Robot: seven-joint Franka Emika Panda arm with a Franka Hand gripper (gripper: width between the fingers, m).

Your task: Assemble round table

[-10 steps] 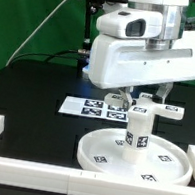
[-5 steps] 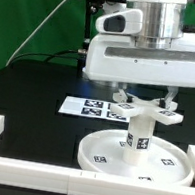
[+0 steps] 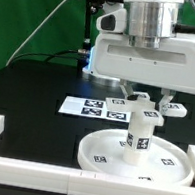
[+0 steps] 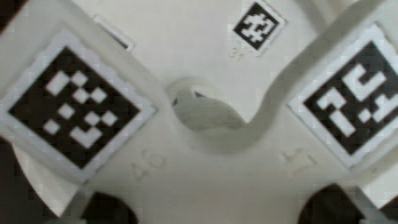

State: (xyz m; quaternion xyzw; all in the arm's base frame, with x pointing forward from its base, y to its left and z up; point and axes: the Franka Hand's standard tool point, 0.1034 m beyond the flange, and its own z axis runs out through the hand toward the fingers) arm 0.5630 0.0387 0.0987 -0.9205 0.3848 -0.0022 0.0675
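The round disc is lying flat near the table's front edge, toward the exterior view's right corner, just inside the white border rail. The cylinder leg is standing upright at the disc's centre, tag facing the camera. The cross-shaped foot is sitting on top of the leg, arms spread out sideways.

The gripper is hanging straight over the foot, its fingers dropping on either side of the cross. Looks like it's gripping the foot, but I cannot tell for sure from the exterior view whether the pads are pressing or just flanking. The wrist view is filling up with the foot: big tags on two arms, a notch between them in the middle, dark fingertip shapes at one edge, contact not readable there either.

Step in hand, my judgement: fastening the foot onto the leg top, likely screwing it in by wrist rotation. Disc and leg appear already joined.

Next move probably calls for keeping the foot centred on the leg axis, turning without tipping the leg, then regrasping for another turn if the thread isn't seated. Risk: cross-threading or the disc spinning along.

The marker board is lying behind the disc, untouched, mid-table.
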